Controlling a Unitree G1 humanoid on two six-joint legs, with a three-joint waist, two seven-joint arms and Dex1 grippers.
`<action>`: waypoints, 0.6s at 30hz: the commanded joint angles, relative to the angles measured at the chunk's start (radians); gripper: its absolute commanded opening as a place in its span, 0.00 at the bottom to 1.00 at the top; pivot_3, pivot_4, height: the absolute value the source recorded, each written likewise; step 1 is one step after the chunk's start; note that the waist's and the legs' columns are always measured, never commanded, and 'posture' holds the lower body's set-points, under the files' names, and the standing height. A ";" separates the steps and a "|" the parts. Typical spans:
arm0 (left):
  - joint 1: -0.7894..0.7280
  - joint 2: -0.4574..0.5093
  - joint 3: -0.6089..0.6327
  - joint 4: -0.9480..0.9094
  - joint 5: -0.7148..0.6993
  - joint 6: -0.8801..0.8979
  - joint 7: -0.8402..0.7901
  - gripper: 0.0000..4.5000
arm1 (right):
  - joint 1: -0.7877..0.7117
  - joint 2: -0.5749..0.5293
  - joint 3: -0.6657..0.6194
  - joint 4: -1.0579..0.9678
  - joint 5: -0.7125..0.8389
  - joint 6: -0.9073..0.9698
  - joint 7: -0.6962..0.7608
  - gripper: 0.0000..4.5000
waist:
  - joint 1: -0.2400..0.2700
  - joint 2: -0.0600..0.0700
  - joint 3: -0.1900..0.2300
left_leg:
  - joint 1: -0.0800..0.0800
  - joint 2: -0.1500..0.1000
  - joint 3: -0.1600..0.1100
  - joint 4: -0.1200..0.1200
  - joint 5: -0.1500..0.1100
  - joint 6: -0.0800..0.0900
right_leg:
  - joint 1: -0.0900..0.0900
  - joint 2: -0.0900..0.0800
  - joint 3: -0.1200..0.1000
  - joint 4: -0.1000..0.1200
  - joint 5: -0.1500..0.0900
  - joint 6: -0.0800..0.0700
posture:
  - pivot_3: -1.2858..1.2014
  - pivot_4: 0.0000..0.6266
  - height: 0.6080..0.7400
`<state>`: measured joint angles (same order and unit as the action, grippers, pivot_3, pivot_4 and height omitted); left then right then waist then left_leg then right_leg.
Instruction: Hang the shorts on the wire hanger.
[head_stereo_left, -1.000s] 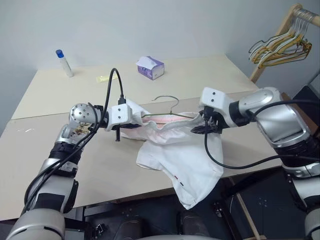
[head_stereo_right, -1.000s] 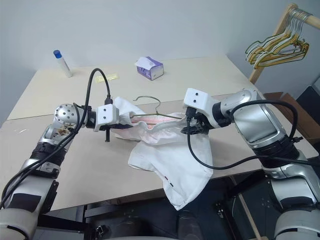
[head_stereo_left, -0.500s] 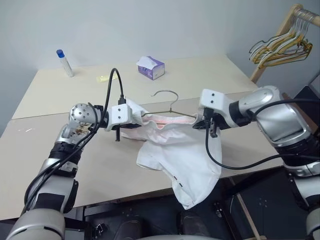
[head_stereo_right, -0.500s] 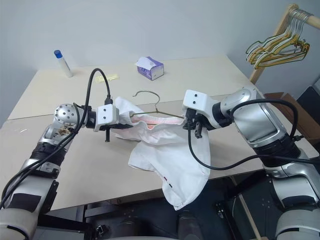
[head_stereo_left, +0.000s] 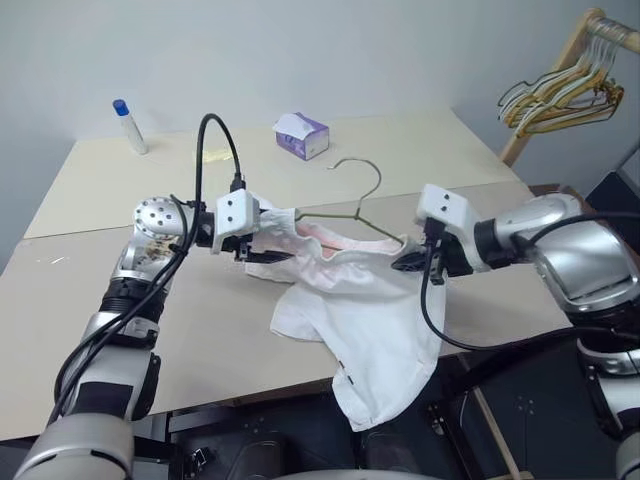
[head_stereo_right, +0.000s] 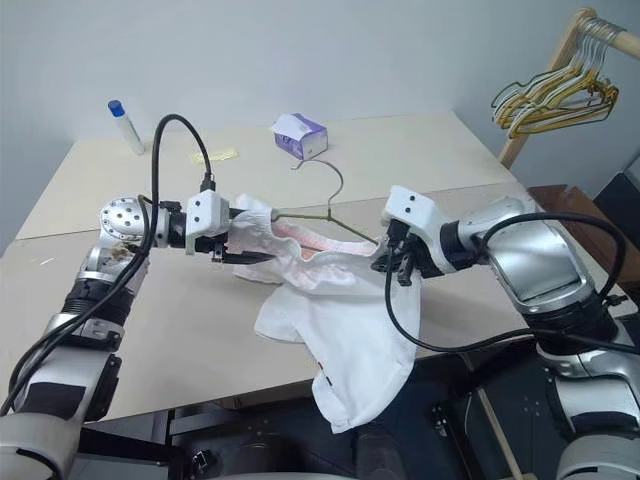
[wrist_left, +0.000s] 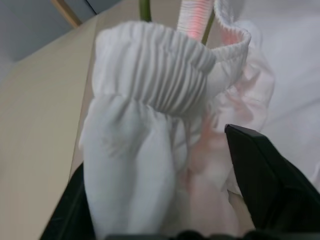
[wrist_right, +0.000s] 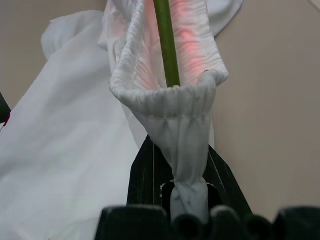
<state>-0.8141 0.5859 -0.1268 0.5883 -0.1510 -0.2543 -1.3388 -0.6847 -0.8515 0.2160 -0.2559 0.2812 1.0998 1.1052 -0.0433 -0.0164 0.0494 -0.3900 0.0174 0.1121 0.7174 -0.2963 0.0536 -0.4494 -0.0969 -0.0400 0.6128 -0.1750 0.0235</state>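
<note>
The white shorts (head_stereo_left: 370, 310) lie on the table (head_stereo_left: 420, 150), one leg hanging over its front edge. The wire hanger (head_stereo_left: 362, 198) runs inside their gathered waistband, its hook standing up above the cloth. My right gripper (head_stereo_left: 408, 262) is shut on the waistband's right end; in the right wrist view the elastic (wrist_right: 187, 125) is pinched between the fingers with the hanger wire (wrist_right: 167, 45) just beyond. My left gripper (head_stereo_left: 268, 246) is open at the waistband's left end, and the bunched elastic (wrist_left: 160, 75) sits between its spread fingers (wrist_left: 260, 175).
A purple tissue box (head_stereo_left: 301, 135) stands at the back of the table, a blue-capped bottle (head_stereo_left: 128, 126) at the far left and a yellow slip (head_stereo_left: 205, 156) between them. A bunch of gold and pale hangers (head_stereo_left: 560, 95) hangs on a wooden rack at the right.
My left gripper has opened and risen a little. My right gripper has shut on the waistband and pulled back to the right. The hanger's hook has swung up and rightward.
</note>
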 joint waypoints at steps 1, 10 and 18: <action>-0.057 0.011 0.078 -0.005 -0.024 -0.004 0.087 0.99 | 0.073 0.007 -0.140 -0.057 0.050 0.111 -0.090 0.00 | 0.002 0.000 0.000 | 0.000 0.000 0.000 0.000 0.000 0.000 | 0.000 -0.001 0.000 0.000 0.000 0.000 | 0.49 0.00 1.00; 0.020 -0.069 0.205 -0.303 -0.215 0.329 0.298 0.99 | 0.323 0.159 -0.502 -0.212 0.099 0.362 -0.349 0.00 | 0.000 0.000 -0.004 | 0.001 0.000 -0.003 0.002 -0.001 0.002 | 0.003 -0.001 0.000 0.000 0.000 0.001 | 0.48 0.00 1.00; 0.173 -0.166 0.234 -0.765 -0.524 0.762 0.497 0.99 | 0.363 0.263 -0.745 -0.274 0.038 0.514 -0.582 0.00 | -0.006 0.001 -0.005 | 0.008 -0.001 -0.004 0.002 -0.005 0.008 | 0.009 -0.001 0.002 -0.001 0.001 0.002 | 0.46 0.00 1.00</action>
<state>-0.6354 0.4267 0.0807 -0.0807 -0.6019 0.4472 -0.8881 -0.3089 -0.5886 -0.4555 -0.4954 0.3349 1.6023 0.5676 -0.0492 -0.0153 0.0443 -0.3817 0.0167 0.1083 0.7189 -0.3014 0.0621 -0.4396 -0.0977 -0.0378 0.6122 -0.1742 0.0251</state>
